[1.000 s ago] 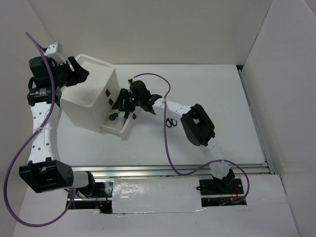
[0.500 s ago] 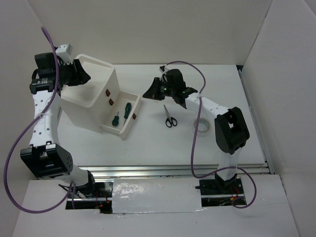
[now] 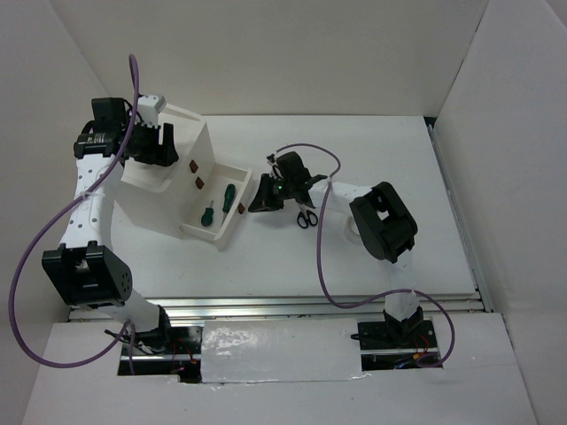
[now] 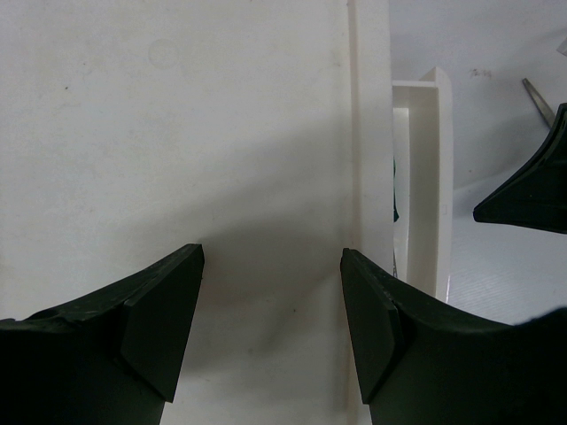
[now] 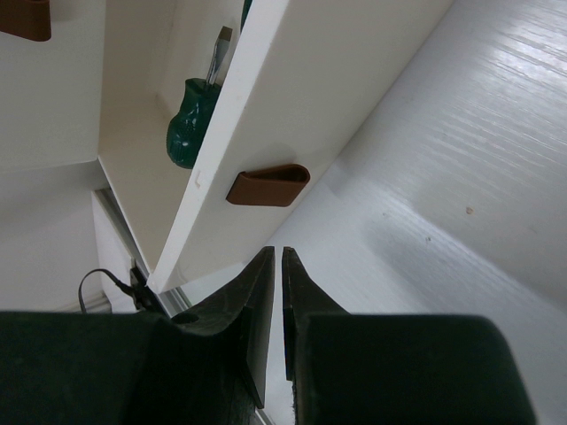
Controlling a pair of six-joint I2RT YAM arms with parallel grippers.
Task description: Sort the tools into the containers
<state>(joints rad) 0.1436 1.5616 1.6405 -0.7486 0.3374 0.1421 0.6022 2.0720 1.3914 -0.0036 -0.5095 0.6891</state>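
Our right claw (image 5: 276,251), pressed together on nothing, sits at 3 o'clock of the open shallow white plastic drawer (image 5: 301,80) holding both green-handled screwdrivers (image 3: 227,197); we judge it slides shut toward 10 o'clock. Our left claw (image 4: 271,252) stands spread over the tall white cabinet (image 3: 173,146).

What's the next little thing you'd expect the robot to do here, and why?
Probably nudge the right hand forward against the drawer front to slide it shut. Both screwdrivers already lie inside. The hand's fingers are closed just short of the handle, and the left hand is open at the top of the cabinet, seemingly to steady it.
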